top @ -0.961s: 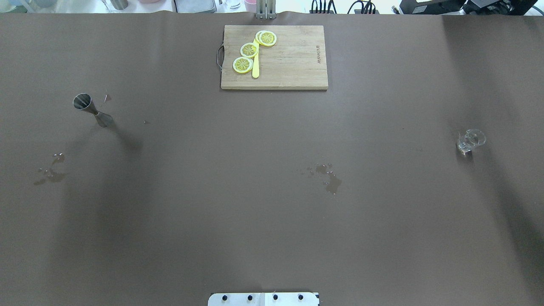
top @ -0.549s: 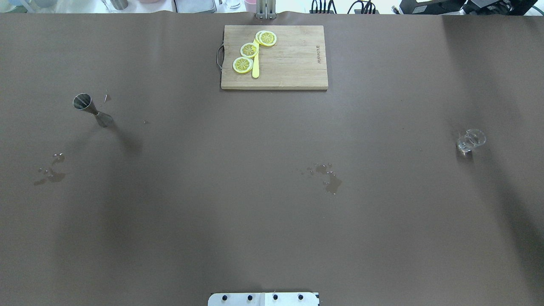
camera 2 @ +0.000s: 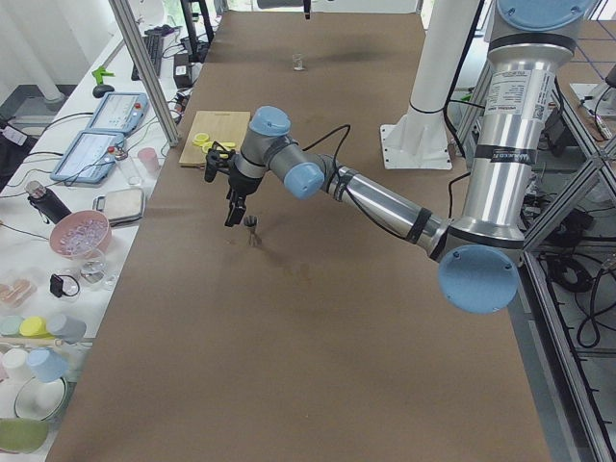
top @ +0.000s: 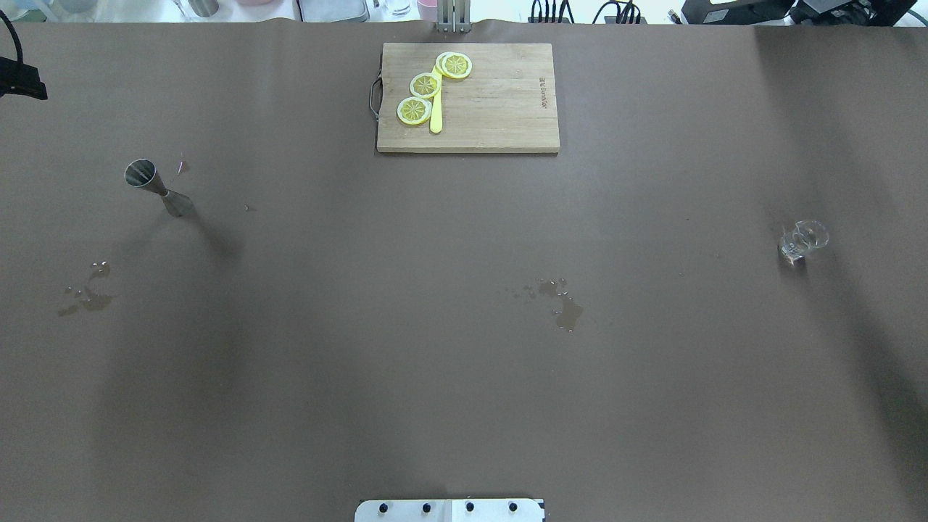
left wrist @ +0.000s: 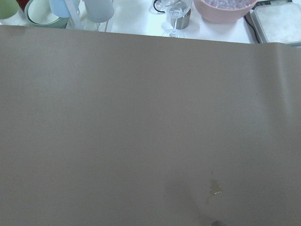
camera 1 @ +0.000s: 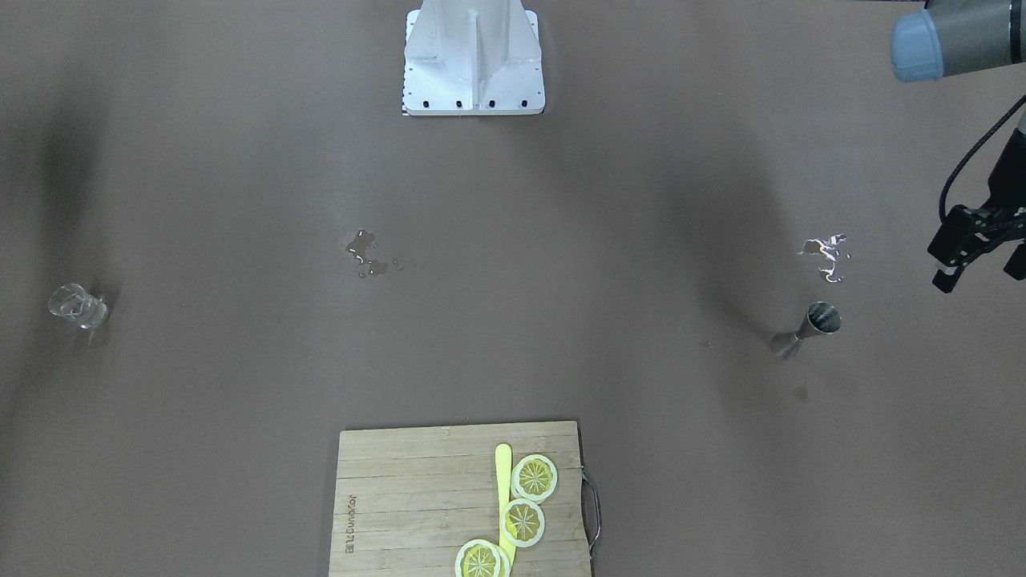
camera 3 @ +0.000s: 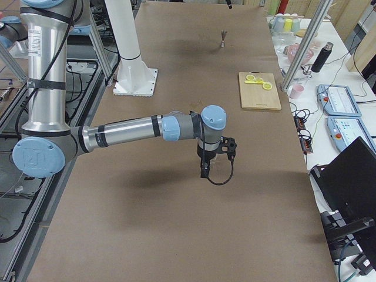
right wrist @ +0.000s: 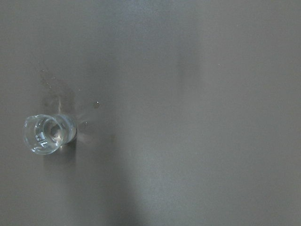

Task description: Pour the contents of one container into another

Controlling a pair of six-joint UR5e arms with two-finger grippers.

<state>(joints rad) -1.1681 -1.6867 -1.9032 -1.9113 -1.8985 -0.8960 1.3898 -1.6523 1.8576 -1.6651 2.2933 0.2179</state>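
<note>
You have broad bare desk (top: 435, 377) between the jigger (top: 156, 187) on the left and the small glass (top: 802, 241) on the right, well apart. The cutting board (top: 467, 98) blocks only the far middle edge; shallow puddles (top: 569, 313) lie flat mid-desk.

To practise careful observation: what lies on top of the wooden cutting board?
On the cutting board lie at least three lemon slices and a yellow stick. The slices cover one end of the stick, so its full shape is hidden.

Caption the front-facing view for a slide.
Left tool hangs open near the jigger; glass far across the table, lemon slices on the board.
</note>
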